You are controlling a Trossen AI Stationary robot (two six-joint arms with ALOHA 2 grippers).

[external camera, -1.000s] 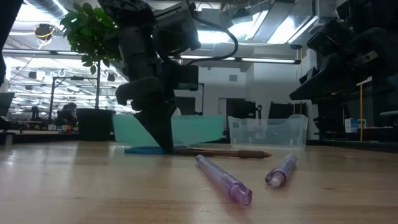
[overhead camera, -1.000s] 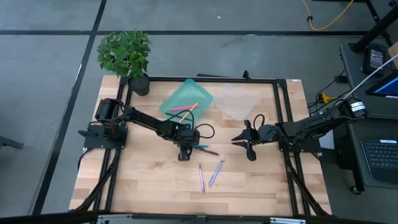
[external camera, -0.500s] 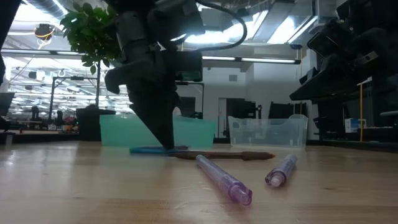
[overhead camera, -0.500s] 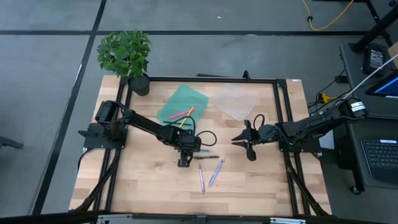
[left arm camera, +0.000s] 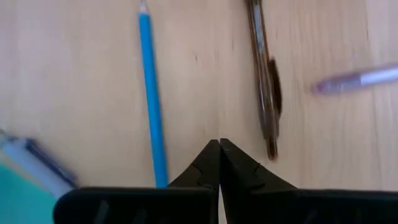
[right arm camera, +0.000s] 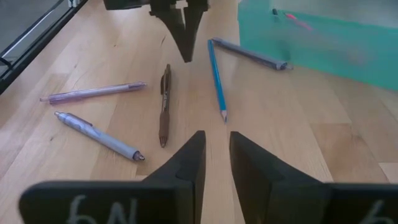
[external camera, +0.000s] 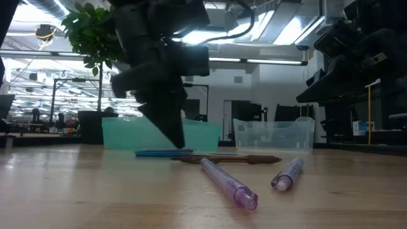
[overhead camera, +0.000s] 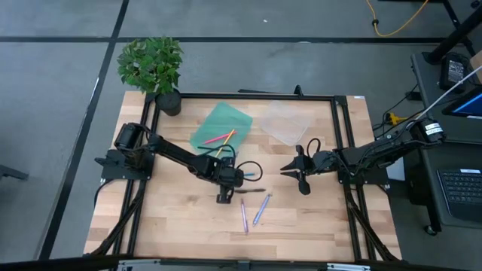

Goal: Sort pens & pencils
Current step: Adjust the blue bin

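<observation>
Your left end effector (left arm camera: 219,144) hangs pinched shut, empty, tips between blue pencil (left arm camera: 151,99) and brown pen (left arm camera: 263,81) on counter (overhead camera: 173,218). Both lie just beside tips, parallel, long axes running with fingers; pencil point aims away from wrist. Left arm nearer. Right end effector (right arm camera: 216,144) waits well apart, fingers slightly parted, empty.

Even overhead light is falling on the wooden table (overhead camera: 181,218), casting only soft shadows. In the low view, bright ceiling lights (external camera: 289,28) are glaring and leaving the arm in silhouette. In the left wrist view, the lavender pen (left arm camera: 357,79) is blurring slightly.
</observation>
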